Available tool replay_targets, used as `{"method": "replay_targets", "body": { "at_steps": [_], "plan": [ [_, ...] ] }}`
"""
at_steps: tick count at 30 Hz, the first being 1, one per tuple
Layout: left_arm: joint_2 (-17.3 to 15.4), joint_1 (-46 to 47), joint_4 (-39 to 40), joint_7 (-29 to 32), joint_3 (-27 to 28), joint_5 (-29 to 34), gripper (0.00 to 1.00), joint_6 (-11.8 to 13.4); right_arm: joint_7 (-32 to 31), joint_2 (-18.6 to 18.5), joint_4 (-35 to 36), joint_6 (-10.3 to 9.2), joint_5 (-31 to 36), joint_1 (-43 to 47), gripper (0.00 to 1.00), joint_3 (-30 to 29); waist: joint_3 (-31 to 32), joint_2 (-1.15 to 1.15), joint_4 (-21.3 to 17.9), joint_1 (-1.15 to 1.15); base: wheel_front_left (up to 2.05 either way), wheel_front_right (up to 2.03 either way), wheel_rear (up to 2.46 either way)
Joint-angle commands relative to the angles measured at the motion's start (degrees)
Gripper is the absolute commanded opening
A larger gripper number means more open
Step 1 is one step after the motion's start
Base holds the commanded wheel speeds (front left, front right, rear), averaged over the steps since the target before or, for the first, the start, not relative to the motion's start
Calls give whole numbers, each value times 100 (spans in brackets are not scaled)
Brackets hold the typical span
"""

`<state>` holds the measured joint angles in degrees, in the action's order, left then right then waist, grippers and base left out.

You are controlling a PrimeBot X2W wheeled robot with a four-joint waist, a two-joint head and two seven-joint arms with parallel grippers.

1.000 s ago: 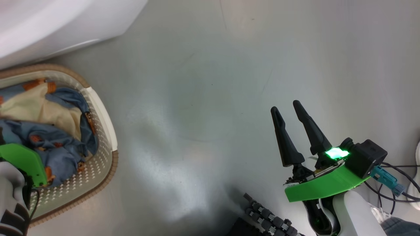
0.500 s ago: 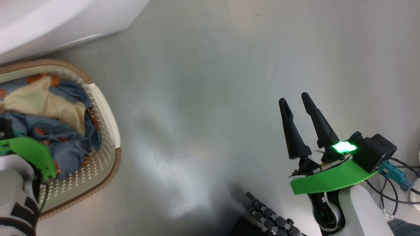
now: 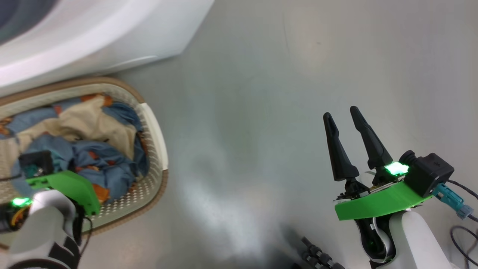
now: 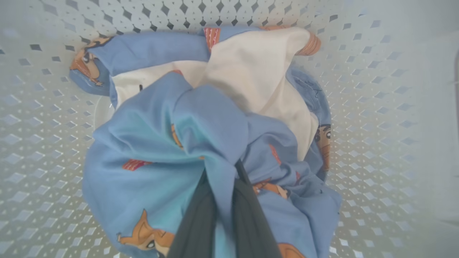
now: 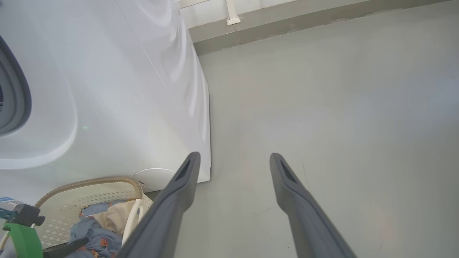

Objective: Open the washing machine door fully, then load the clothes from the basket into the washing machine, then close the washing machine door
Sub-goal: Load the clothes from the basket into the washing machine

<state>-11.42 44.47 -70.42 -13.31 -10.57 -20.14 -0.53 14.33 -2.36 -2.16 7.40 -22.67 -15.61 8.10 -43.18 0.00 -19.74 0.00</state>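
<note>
The cream perforated basket (image 3: 155,123) stands on the floor beside the white washing machine (image 3: 112,33). In it lie the clothes (image 3: 108,157), blue bear-print fabric and a cream garment. My left gripper (image 4: 220,172) reaches down into the basket and is shut on a fold of the blue fabric (image 4: 211,118), which runs between its two fingers. In the head view its green wrist plate (image 3: 67,186) covers the fingers. My right gripper (image 3: 341,112) hangs open over bare floor to the right, holding nothing. The washing machine door is only partly in view.
The right wrist view shows the washer's white side (image 5: 125,89), a strip of grey gasket (image 5: 16,96) at the left edge and the basket rim (image 5: 89,181) by the machine's corner. Grey floor (image 3: 242,112) spreads between basket and right arm. Cables (image 3: 463,239) trail at the lower right.
The head camera has turned, so the whole picture slid right and more of the basket and washer shows. My left wrist stays over the basket. The right gripper stays open.
</note>
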Motion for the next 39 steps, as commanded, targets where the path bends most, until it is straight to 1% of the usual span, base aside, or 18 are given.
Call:
{"method": "replay_targets", "body": {
  "at_steps": [1,4,7,17,24,32,36,39],
  "plan": [
    [-80,-286,114,-101,126,-85,0,-44,67,-52,87,9,121,169,100,52,389,0,353,0,0,0,0],
    [17,-413,237,-140,142,-119,0,-80,67,-52,70,9,196,199,100,31,548,0,458,0,0,0,0],
    [146,-648,533,-163,160,-135,0,-130,67,-52,45,9,292,264,100,-16,804,0,601,0,0,0,0],
    [450,-1901,2157,-168,483,-60,0,-106,67,-52,-60,9,531,628,100,-139,1734,0,996,0,0,0,0],
    [666,-2742,3182,-168,736,49,0,-198,67,-96,-143,9,679,949,100,-214,2407,0,1241,0,0,0,0],
    [819,-3679,4342,-168,992,170,0,-330,67,-198,-250,9,742,1363,100,-282,3113,0,1435,0,0,0,0],
    [847,-4132,4856,-168,1051,184,0,-375,67,-232,-259,9,758,1559,100,-293,3397,0,1495,0,0,0,0],
    [851,-4402,5205,-168,1000,71,0,-371,67,-253,-267,9,765,1679,100,-302,3583,0,1536,0,0,0,0]
  ]
}}
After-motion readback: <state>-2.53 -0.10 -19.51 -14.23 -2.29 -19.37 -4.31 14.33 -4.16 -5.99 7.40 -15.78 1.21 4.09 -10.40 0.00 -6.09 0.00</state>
